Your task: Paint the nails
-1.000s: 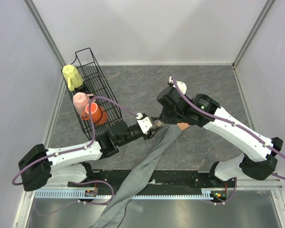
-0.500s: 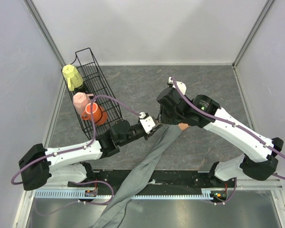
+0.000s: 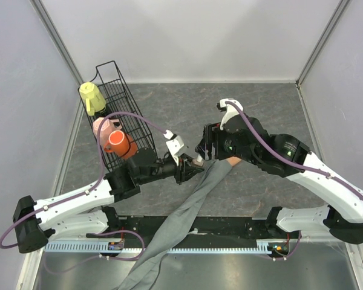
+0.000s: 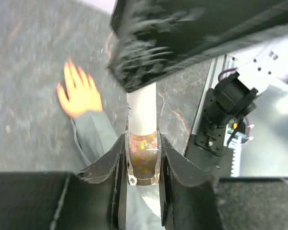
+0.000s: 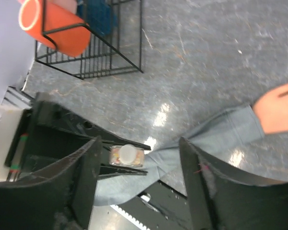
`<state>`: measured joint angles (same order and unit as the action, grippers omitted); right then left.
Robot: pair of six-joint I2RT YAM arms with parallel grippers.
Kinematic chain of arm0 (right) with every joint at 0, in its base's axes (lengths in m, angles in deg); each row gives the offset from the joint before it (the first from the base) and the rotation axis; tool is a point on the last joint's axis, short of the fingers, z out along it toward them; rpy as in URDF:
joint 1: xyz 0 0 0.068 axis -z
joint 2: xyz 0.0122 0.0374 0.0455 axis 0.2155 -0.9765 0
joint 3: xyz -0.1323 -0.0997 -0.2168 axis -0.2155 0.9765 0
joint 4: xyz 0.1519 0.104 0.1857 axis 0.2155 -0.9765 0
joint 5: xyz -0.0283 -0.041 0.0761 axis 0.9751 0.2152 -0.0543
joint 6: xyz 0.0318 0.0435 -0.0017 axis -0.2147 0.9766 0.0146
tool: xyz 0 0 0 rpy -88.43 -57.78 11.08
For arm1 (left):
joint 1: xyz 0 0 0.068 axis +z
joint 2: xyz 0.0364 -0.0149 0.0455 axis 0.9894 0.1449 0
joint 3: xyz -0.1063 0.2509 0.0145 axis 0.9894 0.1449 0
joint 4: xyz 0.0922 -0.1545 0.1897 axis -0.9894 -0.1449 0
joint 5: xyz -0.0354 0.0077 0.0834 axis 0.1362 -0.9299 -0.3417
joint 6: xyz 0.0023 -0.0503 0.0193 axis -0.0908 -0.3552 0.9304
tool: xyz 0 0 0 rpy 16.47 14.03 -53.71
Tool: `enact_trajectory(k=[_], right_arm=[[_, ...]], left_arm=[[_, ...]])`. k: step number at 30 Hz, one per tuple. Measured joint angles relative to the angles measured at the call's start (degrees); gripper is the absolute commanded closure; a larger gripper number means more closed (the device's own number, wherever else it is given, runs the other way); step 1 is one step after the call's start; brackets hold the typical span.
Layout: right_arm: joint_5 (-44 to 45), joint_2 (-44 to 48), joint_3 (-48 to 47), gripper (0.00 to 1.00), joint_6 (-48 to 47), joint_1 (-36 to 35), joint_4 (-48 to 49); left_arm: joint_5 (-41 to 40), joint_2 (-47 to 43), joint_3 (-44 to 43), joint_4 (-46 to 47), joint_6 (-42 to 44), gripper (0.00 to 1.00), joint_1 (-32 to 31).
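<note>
A small glass polish bottle [image 4: 143,162] with glitter flakes and a white cap [image 4: 142,111] stands upright between my left gripper's [image 4: 143,165] jaws, which are shut on its sides. My right gripper [image 5: 140,143] is open, its fingers spread wide apart above the bottle [image 5: 127,155] without touching it. The peach mannequin hand [image 4: 79,93] lies palm down on the table beyond the bottle, its nails [image 4: 75,68] blurred and reddish-pink. Its grey sleeve [image 3: 193,202] trails toward the near edge. From above, both grippers meet over the sleeve's upper end, and the hand [image 3: 233,161] is mostly hidden.
A black wire rack [image 3: 124,115] stands at the left with a yellow cup [image 3: 92,98], a pink cup [image 3: 103,128] and an orange cup [image 3: 120,143]. A black mounting rail [image 3: 230,225] runs along the near edge under the sleeve.
My right gripper has opened and risen off the bottle. My left gripper has closed on the bottle, and its arm has shifted.
</note>
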<state>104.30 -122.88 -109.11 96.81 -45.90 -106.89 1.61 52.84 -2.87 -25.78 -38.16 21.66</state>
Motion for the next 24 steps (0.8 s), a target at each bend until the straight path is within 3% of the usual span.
enact_trajectory(k=[6, 19, 24], right_arm=[[-1.4, -1.0, 0.5, 0.53, -2.5, -0.6, 5.3], [-1.2, -3.6, 0.9, 0.53, -4.2, -1.4, 8.2], [-2.3, -4.4, 0.9, 0.6, -4.1, -1.6, 9.3]], left_arm=[[-3.4, -0.1, -1.9, -4.9, -9.6, 0.98, 1.5], [-3.1, -3.1, -1.6, -4.5, -14.2, 0.98, 3.0], [-3.1, -5.2, -0.3, -3.1, -14.1, 0.98, 3.0]])
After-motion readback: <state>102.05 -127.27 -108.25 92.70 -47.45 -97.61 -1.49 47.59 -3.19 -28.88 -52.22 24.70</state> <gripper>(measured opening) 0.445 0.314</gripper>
